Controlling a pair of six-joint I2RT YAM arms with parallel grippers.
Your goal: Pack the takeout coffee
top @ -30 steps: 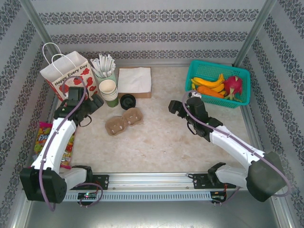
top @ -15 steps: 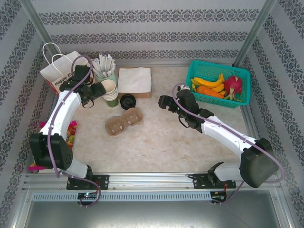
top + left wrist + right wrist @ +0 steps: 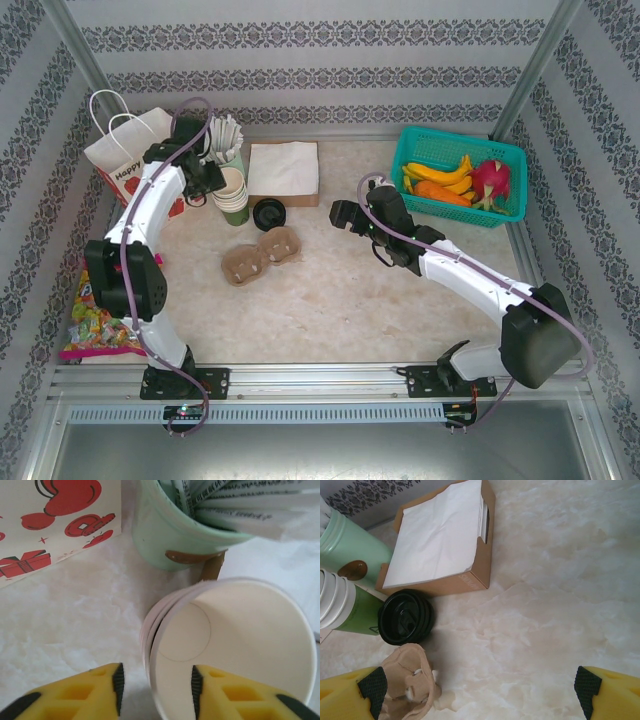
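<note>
Top view: the cup (image 3: 230, 190), white inside, tops a stack at the tabletop's (image 3: 330, 300) far left; black lids (image 3: 268, 212) sit beside it. Left wrist: left end effector (image 3: 156, 685) part-open astride the rim, unclamped; the light paper wall likely crushes easily, so pinch gently near the stiffer rim. Right wrist: right end effector (image 3: 479, 686) wide open near the lids.

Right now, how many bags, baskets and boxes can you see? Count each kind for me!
Bags: 2 (gift bag, candy bag)
Baskets: 1 (green basket with fruit)
Boxes: 1 (napkin box)
Total: 4
</note>
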